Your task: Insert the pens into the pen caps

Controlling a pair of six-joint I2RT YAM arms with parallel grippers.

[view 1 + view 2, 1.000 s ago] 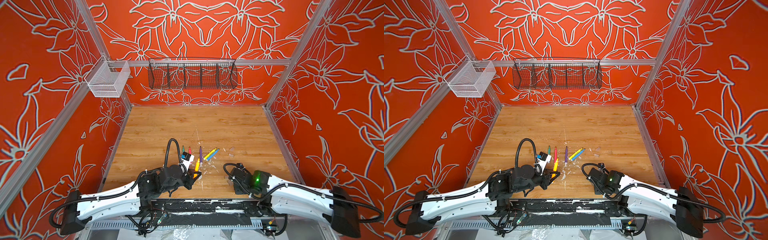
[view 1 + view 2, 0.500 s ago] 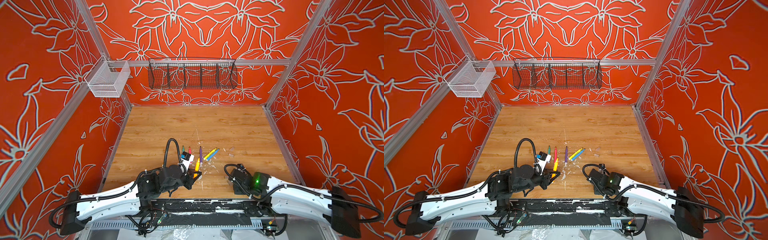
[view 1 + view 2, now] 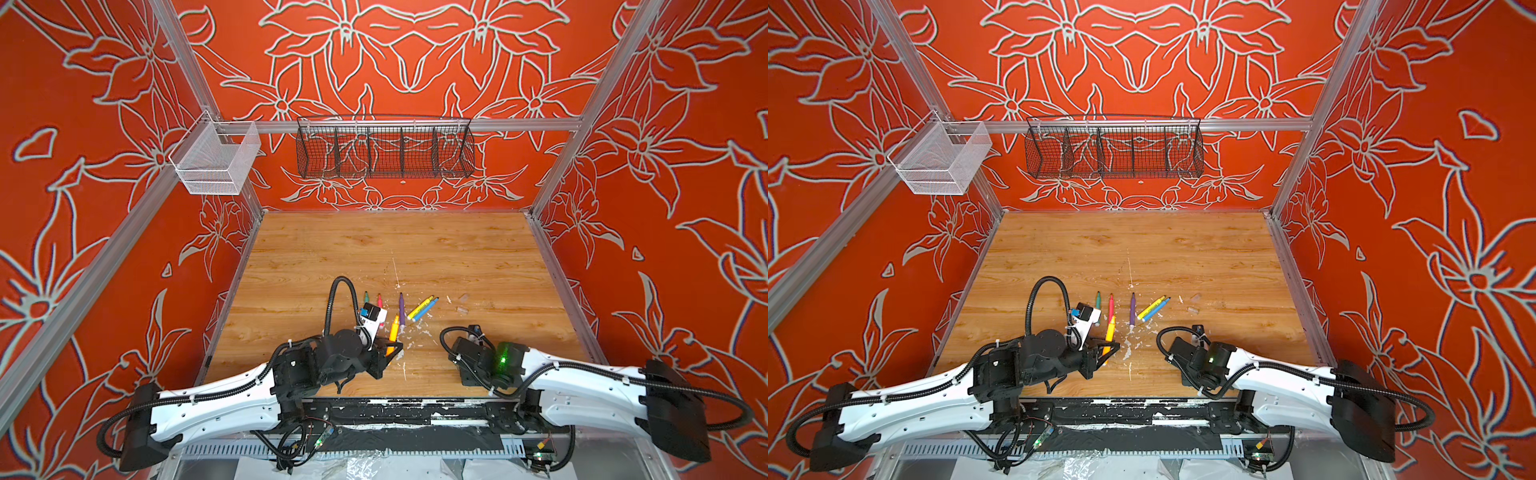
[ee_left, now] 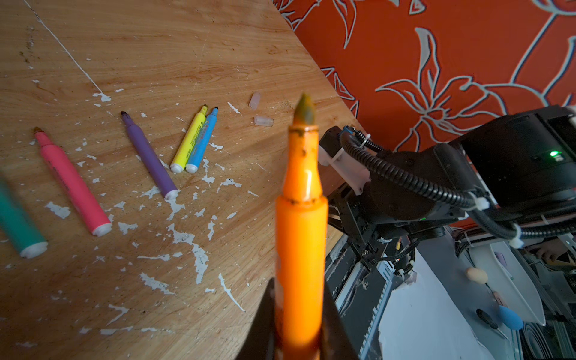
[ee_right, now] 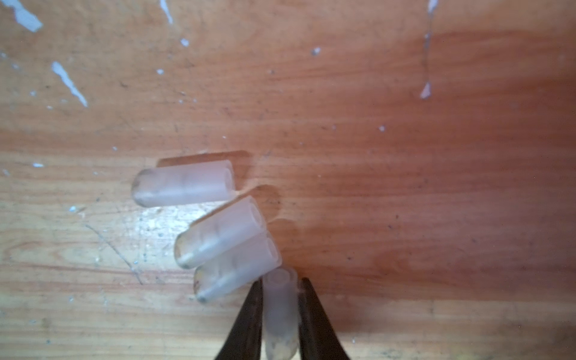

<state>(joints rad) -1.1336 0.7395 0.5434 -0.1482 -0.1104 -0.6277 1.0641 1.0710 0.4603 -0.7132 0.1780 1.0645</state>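
My left gripper [image 4: 298, 300] is shut on the orange pen [image 4: 300, 218], felt tip pointing away from it; in both top views it hovers near the table's front middle [image 3: 388, 351] [image 3: 1106, 351]. Beyond it lie the green [image 3: 366, 297], pink [image 3: 379, 300], purple [image 3: 401, 305], yellow [image 3: 419, 308] and blue [image 3: 427, 309] pens. In the right wrist view my right gripper [image 5: 280, 282] is shut on a clear pen cap [image 5: 280, 311], low over the wood. Three more caps [image 5: 184, 184] [image 5: 221, 230] [image 5: 237, 268] lie beside it, the nearest touching the held one. In the top views the right wrist hides those fingers.
Two loose caps [image 3: 463, 297] [image 3: 461, 309] lie right of the blue pen. White paint flecks [image 4: 187, 237] spot the wooden table [image 3: 374, 249]. A black wire basket [image 3: 384, 151] hangs on the back rail and a white mesh basket [image 3: 216, 160] on the left wall. Orange walls close in three sides.
The right wrist has barely shifted near the table's front. The left arm with the orange pen and the pens on the table lie as before.
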